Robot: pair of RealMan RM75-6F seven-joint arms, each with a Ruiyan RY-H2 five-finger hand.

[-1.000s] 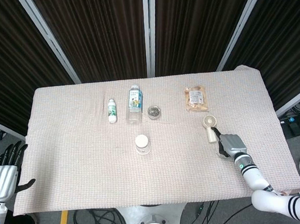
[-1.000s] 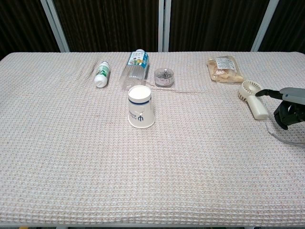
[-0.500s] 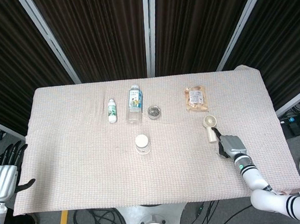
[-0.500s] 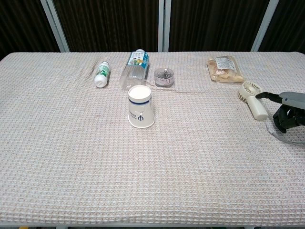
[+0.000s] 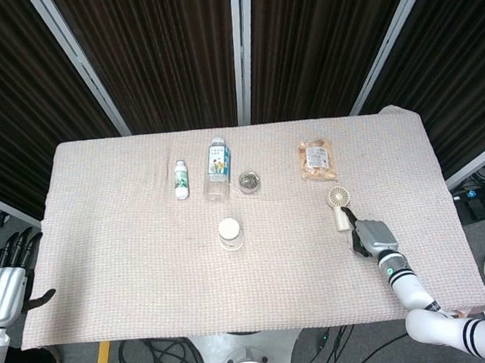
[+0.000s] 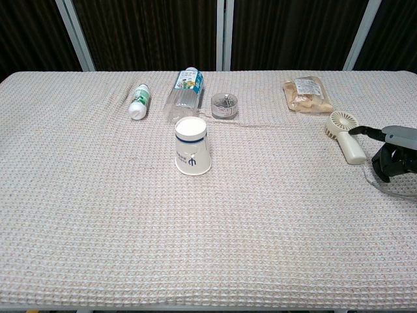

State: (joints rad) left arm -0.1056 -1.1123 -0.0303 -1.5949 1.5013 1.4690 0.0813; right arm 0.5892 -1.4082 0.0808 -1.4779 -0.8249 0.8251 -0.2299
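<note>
My right hand (image 5: 371,239) hovers low over the table's right side, just in front of and to the right of a small cream handheld fan (image 5: 339,207) that lies flat. In the chest view the right hand (image 6: 394,151) stretches one finger toward the fan (image 6: 345,135) and touches its handle, while its other fingers bend downward; it holds nothing. My left hand (image 5: 4,280) hangs off the table's left edge with its fingers spread and holds nothing. It does not show in the chest view.
An upside-down white paper cup (image 6: 192,146) stands mid-table. Behind it lie a small white bottle (image 6: 139,101), a clear water bottle (image 6: 186,90), a small round tin (image 6: 224,105) and a snack bag (image 6: 305,94). A woven cloth (image 5: 131,266) covers the table.
The right hand has barely moved beside the fan. The left hand has barely moved. No object has moved.
</note>
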